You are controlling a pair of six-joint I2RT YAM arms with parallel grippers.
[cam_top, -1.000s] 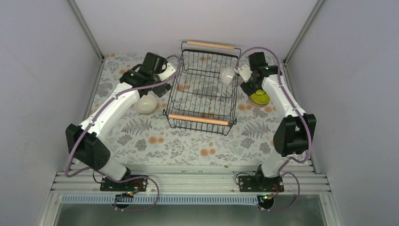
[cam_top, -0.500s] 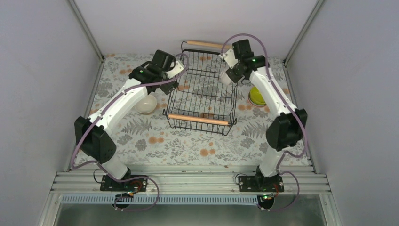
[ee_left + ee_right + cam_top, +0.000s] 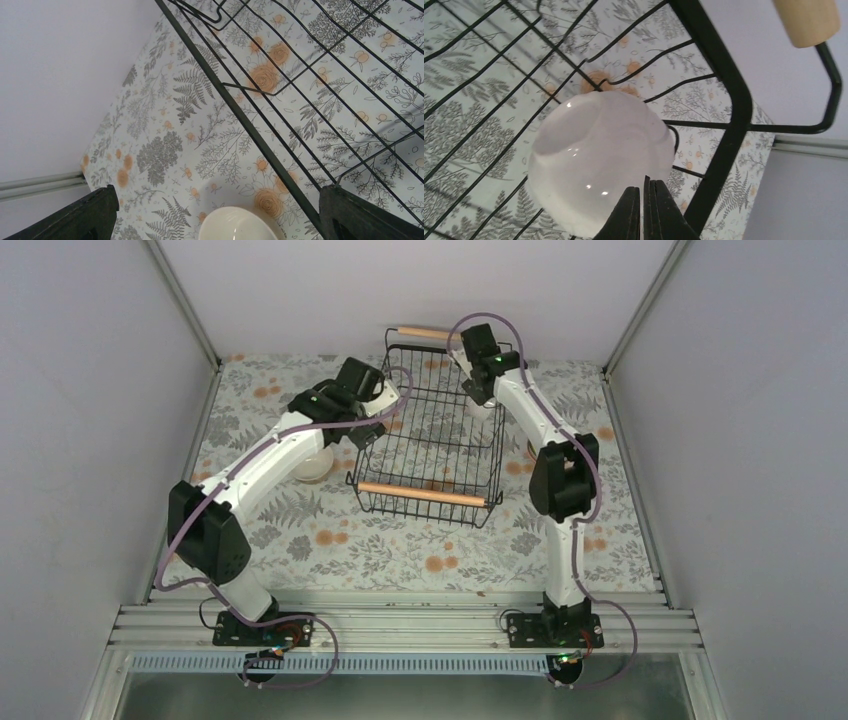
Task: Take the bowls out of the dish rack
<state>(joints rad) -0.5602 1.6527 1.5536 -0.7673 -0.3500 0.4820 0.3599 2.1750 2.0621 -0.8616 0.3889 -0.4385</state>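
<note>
Top view: rectangular black wire dish rack [image 3: 420, 508] with two light wooden bar handles, centred on a floral-patterned surface [image 3: 330, 540]. Inside, at the far right corner: one pale, glossy white bowl [image 3: 599, 160], tilted against the wires, outer wall toward the wrist camera. Right gripper [image 3: 644, 210] directly at it, fingers pressed together, nothing visible between them, tips at the bowl's lower wall; contact not resolvable. Left gripper [image 3: 220, 192] spread wide and empty, hovering just outside the rack's left wall, above a round cream bowl [image 3: 240, 225] resting on the surface. Sliver of a yellow-green bowl [image 3: 531, 448] right of the rack, beside the right forearm, mostly hidden. Count: four bowls (one in the rack, three out, two of them stacked), one rack, two handles. Handling, as judged: probably light, rigid and smooth, hence slippery under narrow fingers and prone to rolling or knocking the wires; breakable if ceramic. Best hold: across the rim, one finger inside and one outside, on the side away from the rack wall; lift clear of the top wire before any sideways move.
</note>
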